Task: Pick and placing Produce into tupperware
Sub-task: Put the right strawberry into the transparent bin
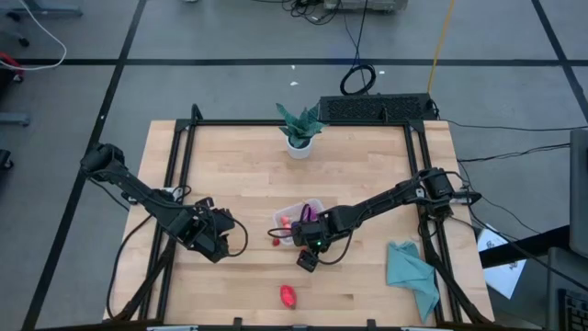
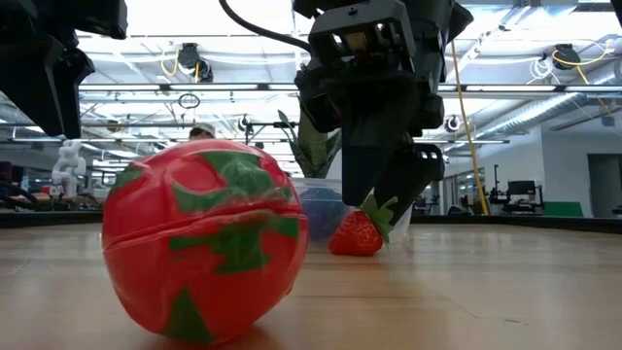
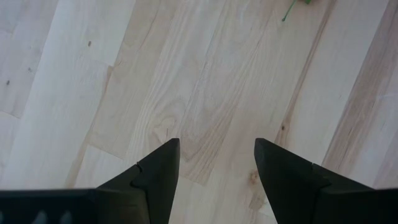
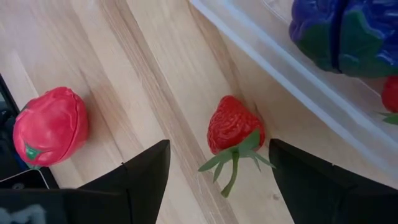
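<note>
My right tool (image 4: 217,180) hangs open over the strawberry (image 4: 233,127) beside the tupperware (image 4: 298,81); next I lower and close. My left tool (image 3: 217,168) waits open.

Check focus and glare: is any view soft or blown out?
Low view: the near tomato looms large and soft, ceiling lights glare behind. Right wrist view: strawberry is crisp between the open right gripper. Left wrist view: evenly lit bare wood.

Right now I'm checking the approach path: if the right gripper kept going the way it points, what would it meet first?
Most likely the strawberry, lying between the open right gripper's fingers beside the tupperware.
</note>
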{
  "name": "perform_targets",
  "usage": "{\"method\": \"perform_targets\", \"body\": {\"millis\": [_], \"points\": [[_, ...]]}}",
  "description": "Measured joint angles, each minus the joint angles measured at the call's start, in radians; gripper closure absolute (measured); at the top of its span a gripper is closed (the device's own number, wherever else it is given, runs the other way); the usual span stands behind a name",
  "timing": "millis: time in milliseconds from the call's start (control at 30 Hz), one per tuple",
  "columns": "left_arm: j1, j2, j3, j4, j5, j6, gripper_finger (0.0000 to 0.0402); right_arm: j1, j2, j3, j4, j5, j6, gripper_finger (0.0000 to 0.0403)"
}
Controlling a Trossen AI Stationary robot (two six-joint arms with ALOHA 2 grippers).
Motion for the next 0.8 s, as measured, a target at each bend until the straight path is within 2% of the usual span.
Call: {"method": "perform_targets", "body": {"millis": [233,800], "points": [[0.000,0.000,0.000,0.000,0.000,0.000,0.0188,0.000,0.000,0.000,0.000,0.001,0.006,0.0143],[-0.015,0.000,0.000,0.007,0.001,-0.005,0.0188,0.016,0.000,0.001,0.007,0.001,0.019,0.0242]]}}
